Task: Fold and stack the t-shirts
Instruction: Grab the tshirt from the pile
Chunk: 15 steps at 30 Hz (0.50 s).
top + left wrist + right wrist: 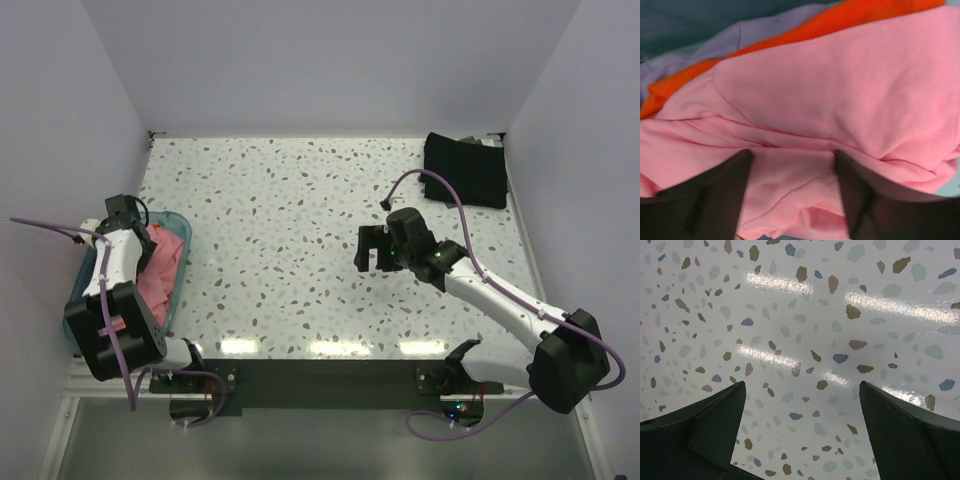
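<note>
Closest to me on the left, the blue tub (176,290) sits at the table's near-left edge, within easy reach of the left arm, and it serves as the supply of unfolded laundry. The salmon-pink t-shirt (840,90) lies crumpled on top of the heap, which is why I judge it the natural one to take first. An orange garment (840,20) and a lavender garment (740,37) are wedged behind it. The left gripper (792,155) points down into the tub with its jaws spread wide. Both tips seem to rest on the pink cloth, and a soft ridge of it bulges up between them. Nothing is pinched yet, so I read this as the set-up for a grab. Farther out, the right gripper (802,385) hangs over the middle of the speckled table (290,200), jaws fully parted, holding nothing and touching nothing. I take it to be waiting where the shirt will be spread out. At the far right corner lies the black t-shirt (465,168), folded square and flat, well apart from both arms. It looks like the base of the stack.
</note>
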Each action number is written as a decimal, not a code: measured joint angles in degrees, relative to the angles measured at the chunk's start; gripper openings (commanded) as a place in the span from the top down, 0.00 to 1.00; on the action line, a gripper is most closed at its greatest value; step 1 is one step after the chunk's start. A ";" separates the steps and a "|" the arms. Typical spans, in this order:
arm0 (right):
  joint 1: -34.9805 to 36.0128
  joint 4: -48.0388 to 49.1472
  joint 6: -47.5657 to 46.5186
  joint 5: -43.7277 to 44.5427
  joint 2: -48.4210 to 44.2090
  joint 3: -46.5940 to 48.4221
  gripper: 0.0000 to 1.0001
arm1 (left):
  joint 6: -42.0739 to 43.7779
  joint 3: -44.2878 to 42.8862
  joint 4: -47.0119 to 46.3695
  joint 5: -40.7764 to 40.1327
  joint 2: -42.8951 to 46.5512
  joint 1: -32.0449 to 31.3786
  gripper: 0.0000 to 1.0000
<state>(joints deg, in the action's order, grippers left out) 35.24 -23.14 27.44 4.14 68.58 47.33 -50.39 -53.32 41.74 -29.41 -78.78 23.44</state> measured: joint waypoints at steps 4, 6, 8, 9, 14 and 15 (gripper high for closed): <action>0.00 0.00 -0.02 -0.66 0.17 0.04 0.01 | -0.57 2.73 -1.38 2.21 -0.66 0.07 0.65; 0.00 -0.02 -0.04 -0.68 0.17 0.15 0.01 | -0.70 3.28 -1.81 2.69 -0.66 0.09 0.85; 0.00 0.00 -0.04 -0.70 0.17 0.35 0.01 | -0.70 3.32 -1.84 2.99 -0.52 0.13 1.00; 0.00 0.00 -0.04 -0.70 0.17 0.39 0.01 | -0.72 3.32 -1.84 3.10 -0.31 0.13 1.00; 0.00 -0.09 -0.07 -0.72 0.22 0.83 0.01 | 0.44 2.91 -1.03 3.50 4.26 0.15 1.00; 0.00 -0.09 -0.07 -0.72 0.33 0.98 0.01 | 0.55 2.49 -0.63 3.50 5.46 0.15 1.00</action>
<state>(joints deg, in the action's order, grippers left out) 35.24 -23.22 27.38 3.42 68.90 48.31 -49.84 -50.83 41.10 -25.91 -73.32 23.59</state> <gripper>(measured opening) 0.986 0.050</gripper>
